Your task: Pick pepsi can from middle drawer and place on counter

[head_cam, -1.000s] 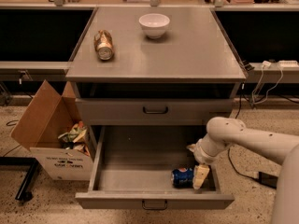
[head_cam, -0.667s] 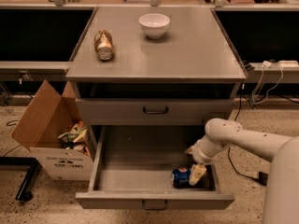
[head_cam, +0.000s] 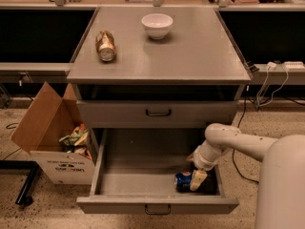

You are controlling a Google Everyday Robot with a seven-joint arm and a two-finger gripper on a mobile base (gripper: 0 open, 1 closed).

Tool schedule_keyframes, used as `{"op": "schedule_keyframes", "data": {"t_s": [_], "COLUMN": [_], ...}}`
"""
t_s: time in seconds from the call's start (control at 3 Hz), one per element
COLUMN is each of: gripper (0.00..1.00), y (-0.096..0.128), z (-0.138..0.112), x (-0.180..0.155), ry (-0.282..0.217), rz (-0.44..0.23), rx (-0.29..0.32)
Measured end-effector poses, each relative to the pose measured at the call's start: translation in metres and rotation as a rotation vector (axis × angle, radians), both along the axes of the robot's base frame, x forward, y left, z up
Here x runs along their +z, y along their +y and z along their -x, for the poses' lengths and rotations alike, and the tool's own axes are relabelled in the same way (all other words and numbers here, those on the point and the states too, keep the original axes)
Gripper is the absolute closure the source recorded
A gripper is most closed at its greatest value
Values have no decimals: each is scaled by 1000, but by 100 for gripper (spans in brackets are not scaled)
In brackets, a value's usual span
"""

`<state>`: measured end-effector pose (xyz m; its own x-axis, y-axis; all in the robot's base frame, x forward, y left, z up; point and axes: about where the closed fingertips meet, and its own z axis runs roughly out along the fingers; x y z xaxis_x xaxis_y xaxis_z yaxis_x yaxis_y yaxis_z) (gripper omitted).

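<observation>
Dark print on white front of cardboard box [head_cam: 64, 167], lower left of frame: letters not legible. pepsi can [head_cam: 182, 181], lower right, in open middle drawer [head_cam: 143, 175]: no lettering readable. gripper [head_cam: 197, 180] down in drawer, at can.

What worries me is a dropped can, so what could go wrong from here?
The claw is down at the blue can, which sits near the open drawer's front corner on the arm's side; it could slide against the wall instead of being gripped. Coming up, the arm or can might knock the counter's overhanging edge. The gold can lies on its side on the counter and could roll if bumped.
</observation>
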<state>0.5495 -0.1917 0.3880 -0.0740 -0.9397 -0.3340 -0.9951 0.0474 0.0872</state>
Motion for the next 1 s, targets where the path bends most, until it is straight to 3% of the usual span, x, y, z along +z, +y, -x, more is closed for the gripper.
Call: {"op": "schedule_keyframes", "data": {"t_s": [0.33,0.67,1.0], "gripper": [23,53,76], "y": [9,13,13], "z": [5,7,7], "x": [-19,-27,-27], "ry": [42,60,60], "rz": [1,1,1], "rx": [21,31,31]}}
